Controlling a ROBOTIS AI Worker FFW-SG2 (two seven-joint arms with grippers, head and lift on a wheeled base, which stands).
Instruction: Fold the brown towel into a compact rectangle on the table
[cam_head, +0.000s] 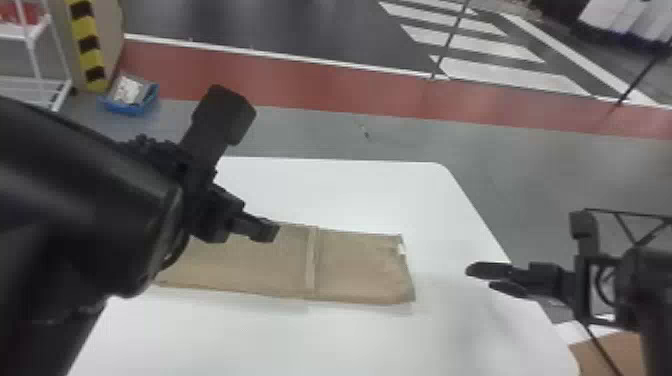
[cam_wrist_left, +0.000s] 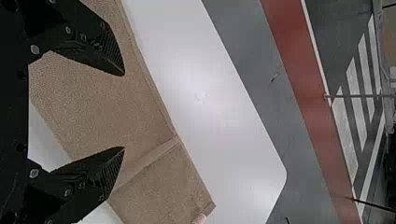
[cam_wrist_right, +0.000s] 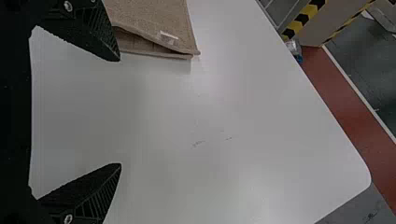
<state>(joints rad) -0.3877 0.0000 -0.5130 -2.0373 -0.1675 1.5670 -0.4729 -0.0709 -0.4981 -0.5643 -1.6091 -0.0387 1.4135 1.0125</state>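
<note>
Your black left gripper and right gripper: fingers apart — likely crosswise-fold stage; pinch one end of the long brown fabric towel.

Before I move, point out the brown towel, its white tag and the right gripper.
Brown towel (cam_head: 360, 270), head view: surface right of its band.
White tag (cam_wrist_right: 169, 35), right wrist view: its middle.
Right gripper (cam_wrist_right: 120, 112), right wrist view: midway between open fingertips.

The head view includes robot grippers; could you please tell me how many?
2: the left gripper above the brown towel, and the right gripper right of the towel, above the white table.
</note>
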